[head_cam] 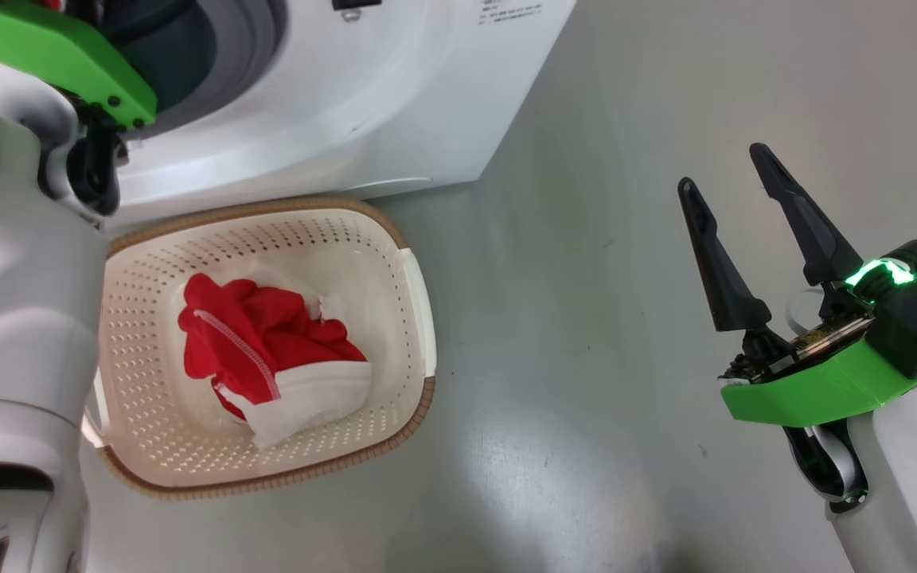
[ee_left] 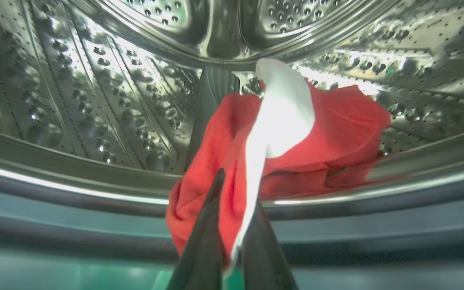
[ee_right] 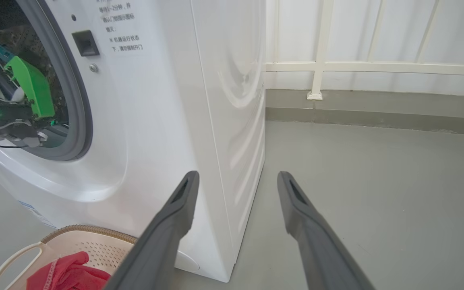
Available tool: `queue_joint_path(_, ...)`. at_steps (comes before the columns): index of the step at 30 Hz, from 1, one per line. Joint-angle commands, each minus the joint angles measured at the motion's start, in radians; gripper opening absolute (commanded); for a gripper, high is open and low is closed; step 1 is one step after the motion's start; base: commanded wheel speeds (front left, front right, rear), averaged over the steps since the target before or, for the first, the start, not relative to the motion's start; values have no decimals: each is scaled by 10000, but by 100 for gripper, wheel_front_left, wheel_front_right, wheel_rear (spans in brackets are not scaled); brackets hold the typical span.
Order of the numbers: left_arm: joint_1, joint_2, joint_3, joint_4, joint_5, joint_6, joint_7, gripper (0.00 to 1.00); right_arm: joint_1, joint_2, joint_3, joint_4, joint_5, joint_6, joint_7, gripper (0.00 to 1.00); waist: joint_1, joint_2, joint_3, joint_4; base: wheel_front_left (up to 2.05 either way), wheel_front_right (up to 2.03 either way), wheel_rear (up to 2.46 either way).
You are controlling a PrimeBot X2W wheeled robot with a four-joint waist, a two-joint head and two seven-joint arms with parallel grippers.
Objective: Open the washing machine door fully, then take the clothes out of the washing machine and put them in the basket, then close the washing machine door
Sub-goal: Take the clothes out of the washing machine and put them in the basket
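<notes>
Two red garments with white bands are visible. The first garment (ee_left: 336, 133) lies over the lip of the drum (ee_left: 95, 100), pinched by the left end effector (ee_left: 237, 193); the second garment (head_cam: 267, 334) sits crumpled in the cream basket (head_cam: 395, 239). The right end effector (head_cam: 721, 169) is open.

Even bright light, soft glare on the floor (head_cam: 522, 446). Drum (ee_left: 95, 100) shows hard highlights; white band of the clothes (ee_left: 296, 161) is overexposed, the fingers (ee_left: 204, 249) blurred. Wrist-view edges bend.
</notes>
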Motion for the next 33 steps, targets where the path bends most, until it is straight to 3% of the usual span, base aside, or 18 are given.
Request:
queue_joint_path(1,105,489,68,-198,66,57,-446,0,20,-95,179,-197,48,48,-63,100,0,0,-126,83,0,0,0)
queue_joint_path(10,896,707,221,-697,116,-37,-1400,0,145,-12,298,-65,50,48,-63,100,0,0,-705,273,0,0,0)
queue_joint_path(20,3499,724,1312,-4179,941,110,-1429,0,347,173,393,81,28,48,-63,100,0,0,-1537,420,0,0,0)
queue_joint_path(33,6382,-16,2566,-7503,1973,-444,-1431,0,948,347,448,372,1,48,-63,100,0,0,-2708,407,0,0,0)
